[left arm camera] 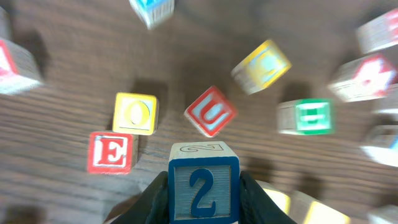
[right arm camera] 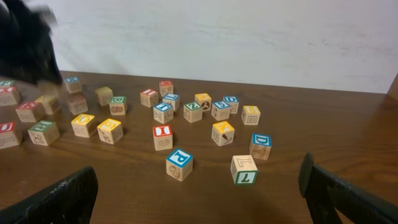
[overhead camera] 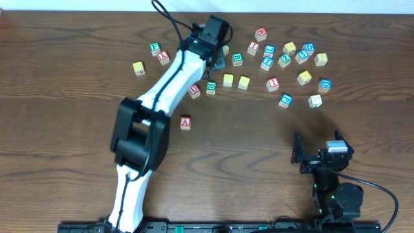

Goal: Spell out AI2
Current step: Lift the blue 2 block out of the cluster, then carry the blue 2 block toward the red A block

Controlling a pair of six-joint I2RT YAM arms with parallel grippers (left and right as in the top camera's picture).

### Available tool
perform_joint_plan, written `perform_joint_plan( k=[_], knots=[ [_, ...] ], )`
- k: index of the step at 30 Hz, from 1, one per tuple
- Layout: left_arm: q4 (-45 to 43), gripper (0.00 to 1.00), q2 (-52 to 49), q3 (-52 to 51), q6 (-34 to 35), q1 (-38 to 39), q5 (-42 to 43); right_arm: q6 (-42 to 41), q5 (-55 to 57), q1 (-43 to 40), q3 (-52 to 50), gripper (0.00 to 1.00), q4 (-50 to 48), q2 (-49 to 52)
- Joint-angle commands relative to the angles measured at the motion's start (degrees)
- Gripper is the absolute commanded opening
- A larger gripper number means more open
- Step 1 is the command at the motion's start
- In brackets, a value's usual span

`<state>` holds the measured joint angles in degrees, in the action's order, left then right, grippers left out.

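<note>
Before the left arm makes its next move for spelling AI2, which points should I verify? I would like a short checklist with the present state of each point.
1. 2 cube gripped between the left jaws, blue 2 facing the wrist camera: ok.
2. A cube lies alone on the table, red A up: ok.
3. I cube placed beside the A cube: not ok; it sits in the scattered group.
4. Bare wood beside the A cube, on the right arm's side, for two more cubes: ok.
5. Right jaws open, empty, apart from all cubes: ok.
6. Height of the 2 cube above the table: cannot tell.
</note>
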<state>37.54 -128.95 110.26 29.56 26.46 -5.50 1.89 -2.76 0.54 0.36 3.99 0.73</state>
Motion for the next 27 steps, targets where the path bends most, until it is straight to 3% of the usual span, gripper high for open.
perform_joint_plan(
  k=[1, 12, 27],
  knots=[
    [1.88, 0.13, 8.44, 1.11, -2.14, 0.00, -0.94, -0.59, 0.26, -0.55, -0.04, 0.99, 0.26, -0.24],
    [14.99, 0.08, 19.41, 1.09, -4.46, 0.04, 2.38, -0.59, 0.26, -0.55, -0.04, 0.99, 0.26, -0.24],
    [24.50, 0.08, 20.37, 0.55, -6.64, 5.27, 3.98, -0.57, 0.26, -0.55, -0.04, 0.99, 0.26, -0.24]
  ],
)
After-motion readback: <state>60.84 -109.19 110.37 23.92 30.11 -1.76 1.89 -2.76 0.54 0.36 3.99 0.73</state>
